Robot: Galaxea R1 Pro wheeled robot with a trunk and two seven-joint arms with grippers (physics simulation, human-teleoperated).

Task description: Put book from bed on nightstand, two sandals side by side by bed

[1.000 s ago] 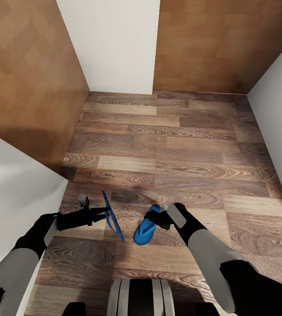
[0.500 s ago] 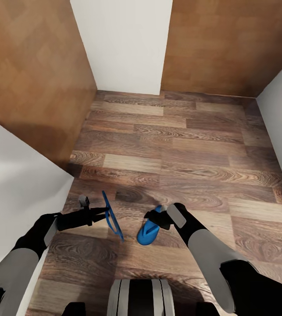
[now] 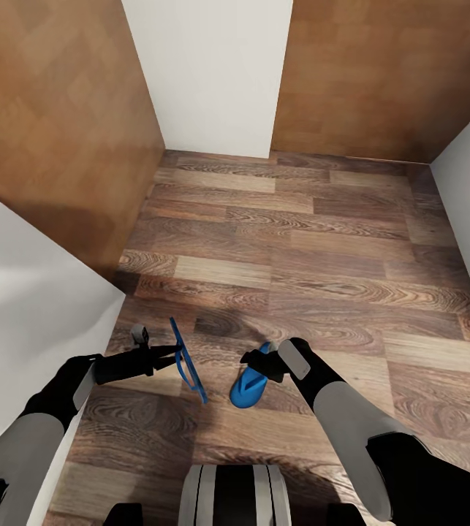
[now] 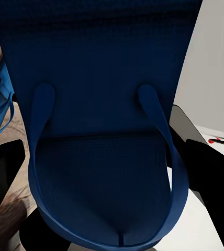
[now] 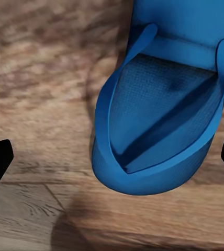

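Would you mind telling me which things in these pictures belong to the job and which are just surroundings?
Part of the job:
- blue sandal held edge-on in the left hand
- second blue sandal on the floor under the right hand, not held
- plank floor, where the pair should end up

Just surroundings:
- white wall
- brown wooden panels

One of two bright blue sandals with thin thong straps is off the wood-plank floor point(image 3: 322, 241). The left sandal point(image 3: 188, 359) is held edge-on and upright at the left gripper point(image 3: 170, 355), its sole seen as a thin blade in the head view. The right sandal point(image 3: 248, 385) lies flat on the floor under the right gripper point(image 3: 255, 361), strap side up, toe end pointing toward the robot. The two are near each other but apart.
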